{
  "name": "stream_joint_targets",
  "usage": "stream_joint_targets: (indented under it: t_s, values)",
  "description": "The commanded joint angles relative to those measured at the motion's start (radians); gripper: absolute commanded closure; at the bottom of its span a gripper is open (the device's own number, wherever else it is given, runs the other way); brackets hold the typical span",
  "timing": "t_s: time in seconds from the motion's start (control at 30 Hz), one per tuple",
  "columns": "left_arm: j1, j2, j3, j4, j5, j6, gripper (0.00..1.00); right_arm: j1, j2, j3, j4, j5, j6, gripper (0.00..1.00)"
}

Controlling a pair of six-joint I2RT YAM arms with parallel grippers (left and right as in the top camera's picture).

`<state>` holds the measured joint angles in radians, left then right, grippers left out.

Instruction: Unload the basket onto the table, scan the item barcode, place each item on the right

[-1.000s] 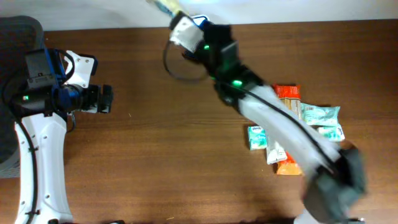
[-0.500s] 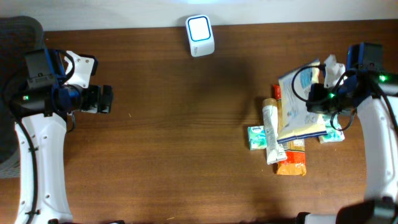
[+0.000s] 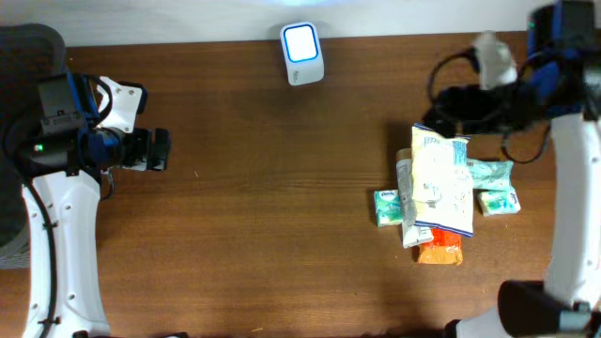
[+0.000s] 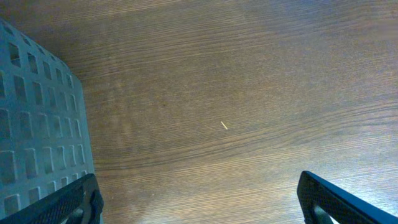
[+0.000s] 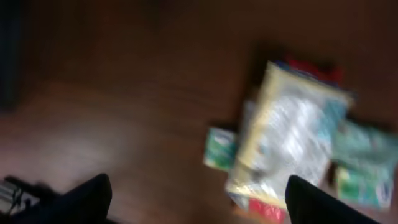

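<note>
The item, a large pale yellow and white pouch [image 3: 441, 183], lies flat on top of the pile of packets at the right of the table; no barcode shows on it. The white scanner [image 3: 302, 52] with its lit blue face stands at the table's far edge. My right gripper [image 3: 453, 105] hovers just beyond the pile, open and empty. In the blurred right wrist view the pouch [image 5: 292, 137] lies ahead of the right gripper [image 5: 199, 205], whose dark fingers [image 5: 84, 198] are spread wide. My left gripper [image 3: 160, 150] stays at the far left, open over bare wood [image 4: 199, 211].
Under and around the pouch lie a white tube [image 3: 406, 202], a green packet [image 3: 386, 207], teal packets [image 3: 496, 188] and an orange packet [image 3: 439, 252]. A grey mesh surface [image 4: 37, 124] borders the left wrist view. A dark basket [image 3: 28, 47] sits at the upper left corner.
The right gripper carried the pouch from the scanner back to the pile, let it go and drew away toward the far edge. The left arm has not moved.
</note>
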<state>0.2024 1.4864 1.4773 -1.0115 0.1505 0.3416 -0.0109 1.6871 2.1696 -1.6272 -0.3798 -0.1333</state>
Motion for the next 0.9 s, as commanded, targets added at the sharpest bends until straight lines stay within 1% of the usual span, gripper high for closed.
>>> stream_joint_targets:
  t_s: [0.0, 0.03, 0.1, 0.13, 0.27, 0.4, 0.43, 0.47, 0.53, 0.57, 0.6, 0.63, 0.67, 0.7, 0.73, 0.77, 0.8, 0.83, 0.87]
  values:
    - [0.002, -0.006, 0.007, 0.000, 0.010, 0.012, 0.01, 0.208, -0.069, 0.144, -0.018, -0.002, -0.008, 0.01]
    - [0.002, -0.006, 0.007, 0.000, 0.010, 0.012, 0.01, 0.254, -0.090, 0.163, -0.018, -0.002, -0.007, 0.01]
    - [0.002, -0.006, 0.007, 0.000, 0.010, 0.012, 0.01, 0.325, -0.142, 0.169, -0.011, -0.002, 0.101, 0.01]
    - [0.002, -0.006, 0.007, 0.000, 0.010, 0.012, 0.01, 0.338, -0.153, 0.169, -0.016, -0.002, 0.116, 0.01]
    - [0.002, -0.006, 0.007, 0.000, 0.010, 0.012, 0.01, 0.338, -0.149, 0.168, -0.016, 0.009, 0.112, 0.01]
    - [0.002, -0.006, 0.007, 0.000, 0.010, 0.012, 0.01, 0.338, -0.148, 0.163, 0.000, 0.152, 0.113, 0.01]
    - [0.002, -0.006, 0.007, 0.000, 0.010, 0.012, 0.01, 0.338, -0.143, 0.146, 0.039, 0.202, 0.113, 0.01]
    - [0.002, -0.006, 0.007, 0.000, 0.010, 0.012, 0.01, 0.337, -0.151, 0.121, 0.113, 0.267, 0.112, 0.01]
    - [0.002, -0.006, 0.007, 0.000, 0.010, 0.012, 0.01, 0.337, -0.184, 0.047, 0.270, 0.287, 0.018, 0.01]
    - [0.002, -0.006, 0.007, 0.000, 0.010, 0.012, 0.01, 0.334, -0.231, -0.041, 0.377, 0.287, -0.014, 0.01]
    - [0.002, -0.006, 0.007, -0.001, 0.010, 0.012, 0.01, 0.319, -0.289, -0.150, 0.476, 0.286, -0.017, 0.01]
    - [0.002, -0.006, 0.007, 0.000, 0.010, 0.012, 0.01, 0.301, -0.365, -0.291, 0.583, 0.283, -0.016, 0.01]
    - [0.002, -0.006, 0.007, 0.000, 0.010, 0.012, 0.01, 0.291, -0.412, -0.375, 0.640, 0.283, -0.016, 0.01]
    - [0.002, -0.006, 0.007, 0.000, 0.010, 0.012, 0.01, 0.279, -0.482, -0.497, 0.721, 0.283, -0.016, 0.01]
    - [0.002, -0.006, 0.007, 0.000, 0.010, 0.012, 0.01, 0.261, -0.600, -0.710, 0.868, 0.284, -0.018, 0.01]
    - [0.002, -0.006, 0.007, 0.000, 0.010, 0.012, 0.01, 0.247, -0.689, -0.867, 0.984, 0.283, -0.016, 0.01]
    - [0.002, -0.006, 0.007, 0.000, 0.010, 0.012, 0.01, 0.238, -0.757, -0.986, 1.079, 0.282, -0.016, 0.01]
    - [0.002, -0.006, 0.007, 0.000, 0.010, 0.012, 0.01, 0.224, -0.878, -1.184, 1.241, 0.261, -0.016, 0.01]
    - [0.002, -0.006, 0.007, 0.000, 0.010, 0.012, 0.01, 0.216, -0.974, -1.334, 1.357, 0.245, -0.016, 0.01]
